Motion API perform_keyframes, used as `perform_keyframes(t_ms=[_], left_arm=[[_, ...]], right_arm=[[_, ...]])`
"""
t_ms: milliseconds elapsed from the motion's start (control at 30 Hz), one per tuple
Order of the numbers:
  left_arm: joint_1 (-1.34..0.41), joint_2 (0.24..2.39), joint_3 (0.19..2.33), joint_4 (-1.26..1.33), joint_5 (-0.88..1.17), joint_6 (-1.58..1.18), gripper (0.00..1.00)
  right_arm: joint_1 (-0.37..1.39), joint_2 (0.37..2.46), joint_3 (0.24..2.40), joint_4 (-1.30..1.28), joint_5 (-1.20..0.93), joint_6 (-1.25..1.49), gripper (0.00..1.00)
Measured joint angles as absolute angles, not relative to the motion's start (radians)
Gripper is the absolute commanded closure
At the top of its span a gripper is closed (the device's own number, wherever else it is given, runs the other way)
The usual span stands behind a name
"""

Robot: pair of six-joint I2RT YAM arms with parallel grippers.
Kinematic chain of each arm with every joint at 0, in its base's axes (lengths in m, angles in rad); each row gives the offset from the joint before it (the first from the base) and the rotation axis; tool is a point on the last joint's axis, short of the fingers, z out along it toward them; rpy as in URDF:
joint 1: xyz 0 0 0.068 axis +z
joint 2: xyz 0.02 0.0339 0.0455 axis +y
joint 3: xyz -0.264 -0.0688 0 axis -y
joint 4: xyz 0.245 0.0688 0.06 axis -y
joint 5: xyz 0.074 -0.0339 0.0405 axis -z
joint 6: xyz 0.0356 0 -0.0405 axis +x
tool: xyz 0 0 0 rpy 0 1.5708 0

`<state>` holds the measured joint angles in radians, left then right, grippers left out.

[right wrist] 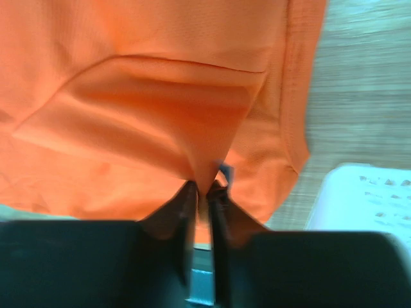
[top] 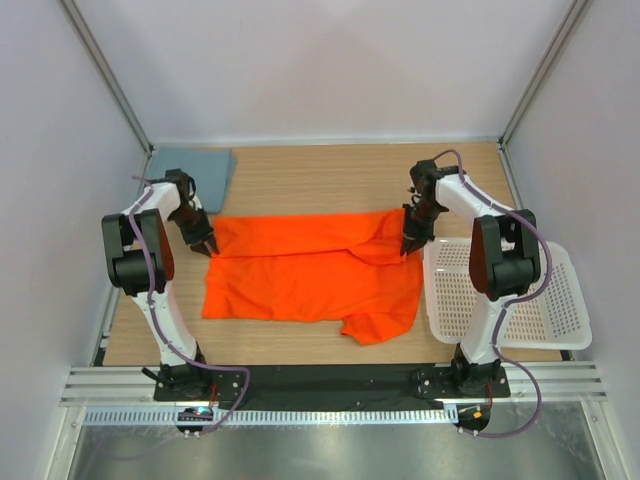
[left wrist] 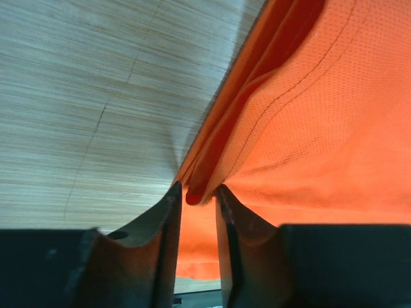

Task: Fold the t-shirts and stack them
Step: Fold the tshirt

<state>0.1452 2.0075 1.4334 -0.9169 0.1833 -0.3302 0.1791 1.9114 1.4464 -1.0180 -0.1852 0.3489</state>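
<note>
The orange t-shirt point(top: 310, 270) lies spread across the middle of the table, its back edge folded over and its right side rumpled. My left gripper point(top: 208, 245) is at the shirt's left back corner. In the left wrist view its jaws point(left wrist: 198, 189) stand a little apart, and the folded edge of the orange shirt point(left wrist: 321, 115) sits loose between the tips. My right gripper point(top: 408, 245) is at the right back corner, and in the right wrist view it point(right wrist: 204, 187) is shut on a pinch of orange fabric point(right wrist: 128, 96). The grey-blue t-shirt point(top: 192, 167) lies folded at the back left corner.
A white perforated basket point(top: 560, 300) sits at the right edge of the table, just beside my right arm, and shows in the right wrist view point(right wrist: 359, 199). White walls close the table on three sides.
</note>
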Motion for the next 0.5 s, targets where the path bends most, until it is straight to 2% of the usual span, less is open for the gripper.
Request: perform_keyframes(t_ms=[200,267,500], left_arm=[[0.146,1.987,1.440,-0.926,0.179,-0.333,0.64],[0.146,1.959,1.448,-0.931,0.179,-0.338,0.64],[0.138,1.875,1.527,-0.887,0.239,-0.389,0.71]], right_arm=[[0.184,1.929,1.459,-1.055,-0.153,0.333,0.53],[0.187,1.931,1.508,-1.079,-0.131,0.322,0.49],[0.190,2.027,1.820,-1.111,-0.110,0.311,0.45]])
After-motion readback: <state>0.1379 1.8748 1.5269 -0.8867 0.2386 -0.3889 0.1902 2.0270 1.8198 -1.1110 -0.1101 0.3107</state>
